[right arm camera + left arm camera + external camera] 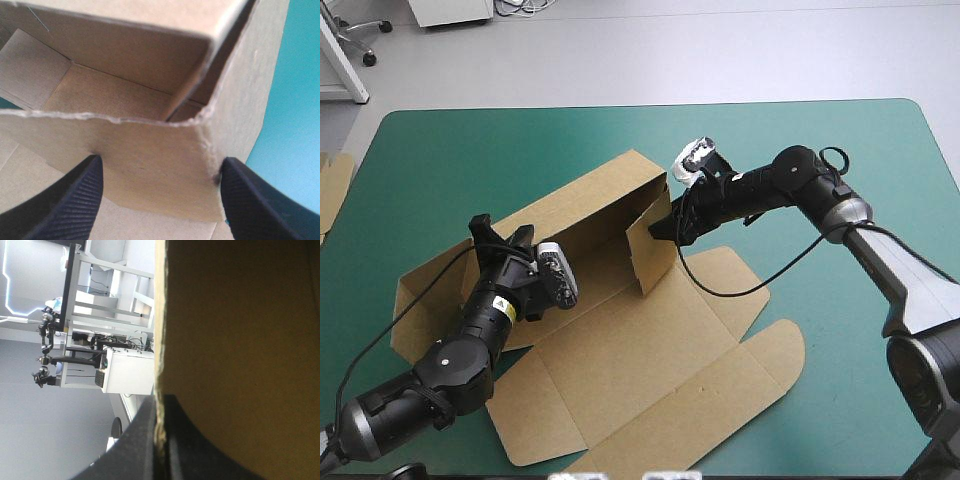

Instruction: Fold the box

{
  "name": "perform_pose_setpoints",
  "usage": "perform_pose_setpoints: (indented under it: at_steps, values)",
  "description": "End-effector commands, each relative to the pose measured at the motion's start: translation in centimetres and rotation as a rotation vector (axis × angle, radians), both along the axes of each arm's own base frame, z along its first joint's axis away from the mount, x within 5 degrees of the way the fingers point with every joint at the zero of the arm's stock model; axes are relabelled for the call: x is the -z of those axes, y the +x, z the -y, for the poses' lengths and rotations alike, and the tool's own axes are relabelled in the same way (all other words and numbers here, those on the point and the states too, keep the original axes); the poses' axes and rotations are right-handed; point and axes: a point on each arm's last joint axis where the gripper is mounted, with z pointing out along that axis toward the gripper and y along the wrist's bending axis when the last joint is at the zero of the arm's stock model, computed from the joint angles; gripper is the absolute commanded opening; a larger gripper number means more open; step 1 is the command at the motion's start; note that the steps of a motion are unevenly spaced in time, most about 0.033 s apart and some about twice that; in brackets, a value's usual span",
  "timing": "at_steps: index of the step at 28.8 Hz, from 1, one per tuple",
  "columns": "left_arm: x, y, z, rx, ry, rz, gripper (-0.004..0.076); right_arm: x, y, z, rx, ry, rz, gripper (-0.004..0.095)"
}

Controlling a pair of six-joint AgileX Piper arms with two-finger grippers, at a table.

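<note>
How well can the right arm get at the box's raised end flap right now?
Probably yes. The right tool is open, with the raised end flap of the box standing between its jaws and nothing else in the way. The left tool grips a wall at the other end.

Teal-green cover (pixel 820 160) across the table, an edge of more brown board (pixel 332 190) at its left side.

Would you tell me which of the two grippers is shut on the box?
The left gripper: its fingers pinch a raised wall of the box, all but shut. The right gripper is open, fingers wide apart at an upright flap.
</note>
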Motion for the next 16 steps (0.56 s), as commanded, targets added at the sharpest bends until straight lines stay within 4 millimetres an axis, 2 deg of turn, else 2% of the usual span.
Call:
perform_pose_setpoints:
  at_steps: [1,13,16]
  values:
    - [-1.09,-0.14,-0.05,0.013,0.005,0.035,-0.0015,-3.09,-0.63,-0.04,0.008,0.064,0.08,0.0632]
    - [-0.75,-0.22,-0.57,-0.015,0.099,0.004,-0.0015,-2.83,-0.36,0.26,0.026,0.016,0.105,0.0631]
    - [-0.74,-0.23,-0.47,-0.004,0.095,0.004,-0.0015,-2.89,-0.38,0.09,0.025,0.049,0.106,0.0631]
